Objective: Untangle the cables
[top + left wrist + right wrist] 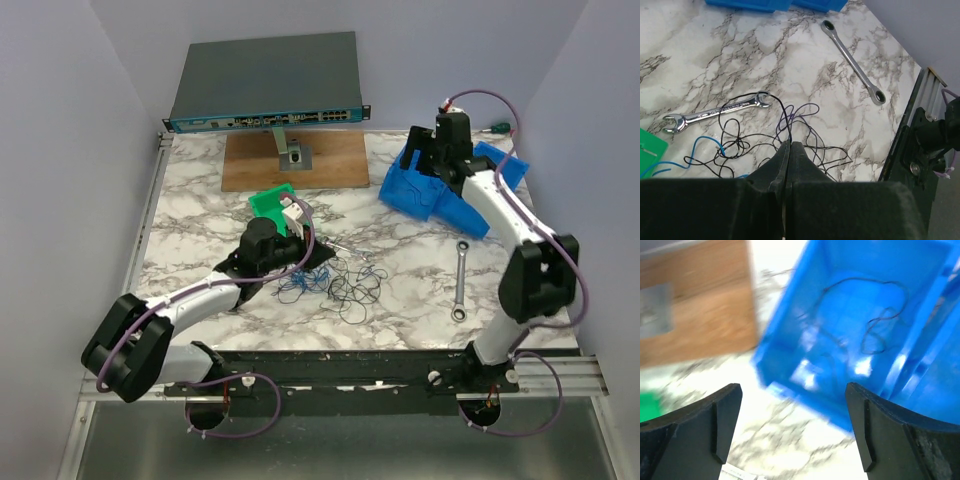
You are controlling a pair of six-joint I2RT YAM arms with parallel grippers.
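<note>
The cables [338, 283] lie in a loose tangle of thin black and blue loops on the marble table, just right of my left gripper [322, 265]. In the left wrist view the tangle [765, 140] spreads around my left gripper [790, 145]. Its jaws are pressed together on a black strand that runs up from the tips. My right gripper [422, 165] is open above a blue bin [415, 190] at the back right. In the right wrist view, my right gripper [795, 430] is empty and a thin dark cable [870, 315] lies inside the bin [790, 360].
A small silver wrench [715, 112] lies touching the tangle. A ratchet wrench [461, 280] lies to the right. A green part [272, 203], a wooden board [295, 160] and a network switch [265, 85] sit at the back. A second blue bin [490, 195] adjoins the first.
</note>
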